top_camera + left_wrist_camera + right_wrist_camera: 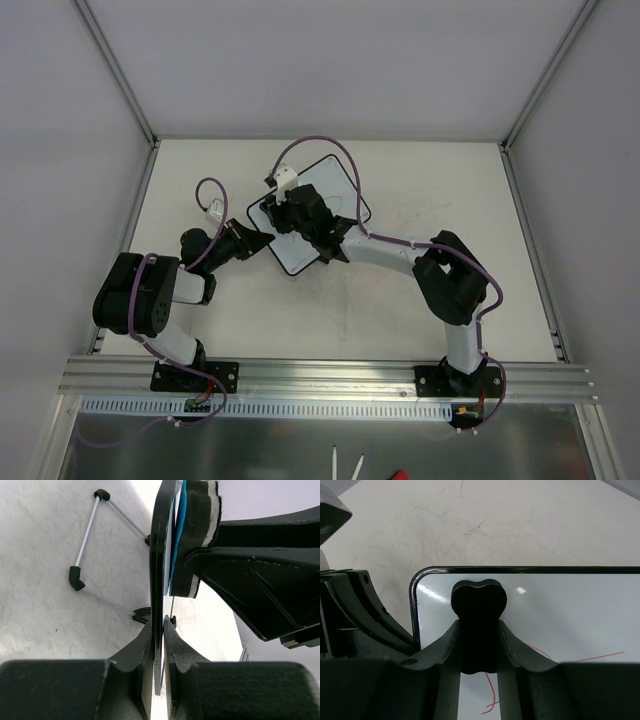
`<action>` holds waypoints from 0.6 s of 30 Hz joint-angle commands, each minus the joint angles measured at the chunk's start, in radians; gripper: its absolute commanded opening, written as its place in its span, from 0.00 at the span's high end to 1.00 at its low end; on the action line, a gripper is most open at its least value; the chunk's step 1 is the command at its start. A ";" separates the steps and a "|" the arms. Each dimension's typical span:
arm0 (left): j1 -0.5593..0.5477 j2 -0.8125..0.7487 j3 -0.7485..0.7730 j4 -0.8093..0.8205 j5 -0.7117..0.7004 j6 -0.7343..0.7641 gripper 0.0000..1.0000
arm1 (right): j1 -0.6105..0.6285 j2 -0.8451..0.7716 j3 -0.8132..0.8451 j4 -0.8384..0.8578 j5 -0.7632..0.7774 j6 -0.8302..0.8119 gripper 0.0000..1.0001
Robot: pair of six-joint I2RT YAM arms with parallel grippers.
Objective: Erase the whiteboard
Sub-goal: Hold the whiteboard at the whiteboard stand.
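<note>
Pinching the left edge of the whiteboard (345, 200) with the left gripper (162, 625), fingers narrowed onto both faces. Sitting angled on the table (400, 300), under the right gripper. Clamping the black eraser (479, 605) in the right gripper (479, 626), pressing against the board face near a corner, beside red scribbles (600, 656).
</note>
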 commanded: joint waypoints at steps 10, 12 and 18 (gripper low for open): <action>-0.012 -0.041 0.001 0.388 0.065 0.017 1.00 | 0.048 0.019 -0.017 -0.135 -0.012 -0.075 1.00; -0.012 -0.041 0.001 0.388 0.067 0.016 1.00 | 0.061 0.029 0.001 -0.138 -0.021 -0.090 1.00; -0.012 -0.044 0.001 0.385 0.068 0.017 1.00 | 0.091 0.046 0.044 -0.146 -0.095 -0.132 1.00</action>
